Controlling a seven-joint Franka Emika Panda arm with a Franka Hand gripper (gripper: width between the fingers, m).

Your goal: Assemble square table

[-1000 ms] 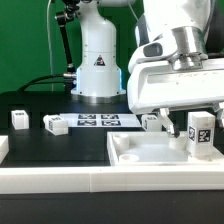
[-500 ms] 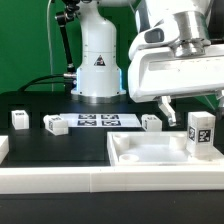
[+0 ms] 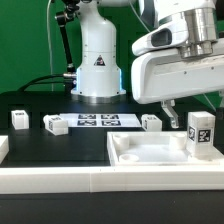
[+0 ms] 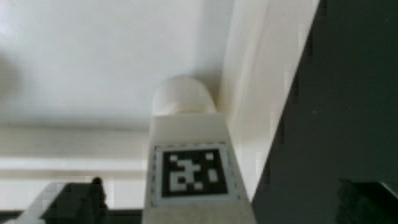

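Claw (image 3: 190,106) wide, empty, hovering near top of leg (image 3: 201,134). Leg upright on slab (image 3: 140,160), long axis vertical, roughly between jaws.

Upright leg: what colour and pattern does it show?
White leg with a black-and-white tag; clearest in wrist view.

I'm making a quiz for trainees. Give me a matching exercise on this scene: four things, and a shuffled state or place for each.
1 gripper
2 marker board
3 upright leg
4 square tabletop

a flat, carries only tags
b stands on the tabletop
c open, holding nothing
d bears the upright leg

Pairs: 1-c, 2-a, 3-b, 4-d
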